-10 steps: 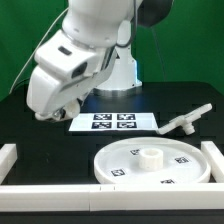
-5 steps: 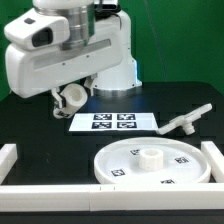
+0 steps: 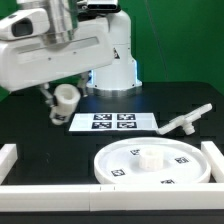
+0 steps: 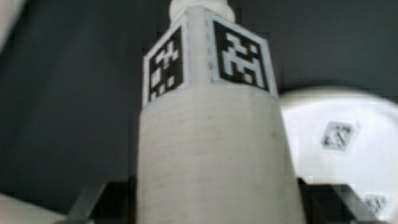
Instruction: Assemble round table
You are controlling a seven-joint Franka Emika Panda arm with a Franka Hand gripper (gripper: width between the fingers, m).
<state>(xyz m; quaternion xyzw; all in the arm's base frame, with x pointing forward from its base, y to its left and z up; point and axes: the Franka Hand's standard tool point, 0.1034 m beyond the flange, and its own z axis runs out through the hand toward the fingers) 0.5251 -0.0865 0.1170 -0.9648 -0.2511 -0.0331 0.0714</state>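
My gripper (image 3: 55, 98) is shut on the short thick cylinder post (image 3: 66, 97) and holds it in the air at the exterior view's left, above the black table. In the wrist view the post (image 4: 208, 120) fills the middle, with square tags near its far end, and the dark jaws (image 4: 208, 205) press on both its sides. The large rimmed round disc (image 3: 150, 161) lies flat at the front with a small raised hub in its centre; its edge also shows in the wrist view (image 4: 347, 125). The armed foot piece (image 3: 186, 122) lies at the exterior view's right.
The marker board (image 3: 113, 121) lies flat behind the disc, just to the right of the held post. White rails (image 3: 50, 186) edge the front and both sides of the black surface. The arm's white base (image 3: 115, 70) stands at the back.
The arm has swung and turned toward the exterior view's left and risen, carrying the post with it. The disc, foot piece and marker board have not moved.
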